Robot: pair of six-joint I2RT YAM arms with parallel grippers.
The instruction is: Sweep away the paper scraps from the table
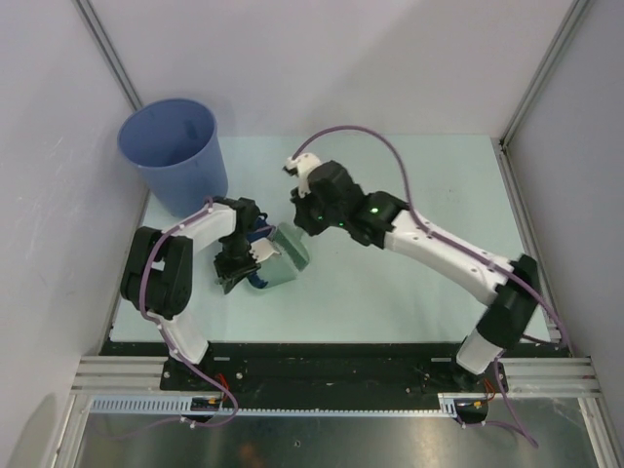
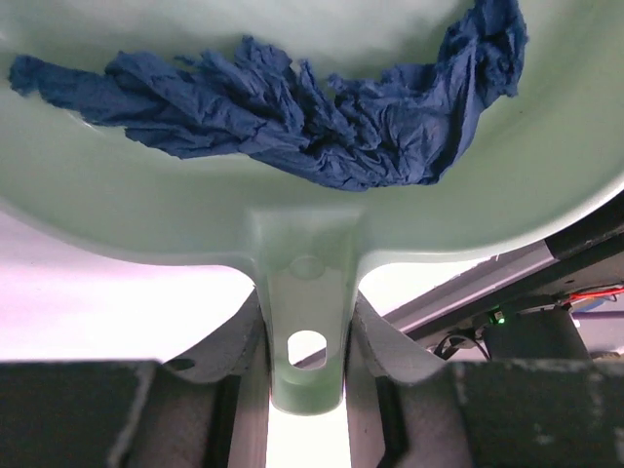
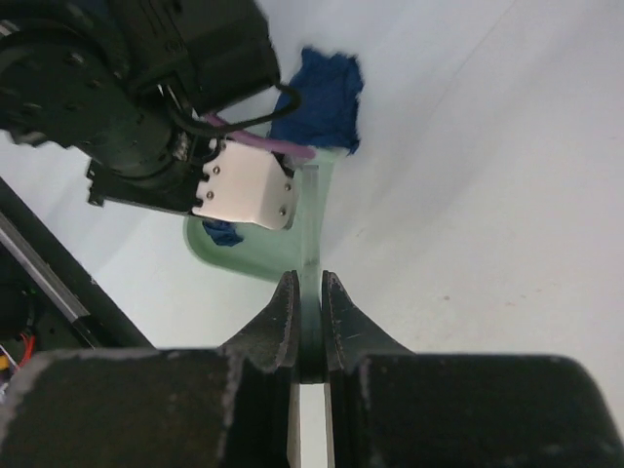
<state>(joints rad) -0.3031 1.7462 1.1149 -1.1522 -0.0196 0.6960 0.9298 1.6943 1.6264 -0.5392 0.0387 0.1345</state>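
My left gripper (image 2: 307,327) is shut on the handle of the mint-green dustpan (image 2: 312,210). A long dark blue paper scrap (image 2: 292,117) lies crumpled inside the pan. In the top view the left gripper (image 1: 239,261) holds the pan (image 1: 286,255) low over the table (image 1: 390,283). My right gripper (image 3: 310,292) is shut on the thin mint-green brush handle (image 3: 312,229), seen edge-on, right beside the pan; in the top view it (image 1: 300,222) hovers just behind the pan. A dark blue scrap (image 3: 322,93) shows past the brush's far end. No other scraps are in view.
A blue bucket (image 1: 175,151) stands at the back left of the table, close behind the left arm. White walls and metal corner rails (image 1: 531,97) bound the surface. The left arm's wrist (image 3: 136,107) fills the right wrist view's upper left.
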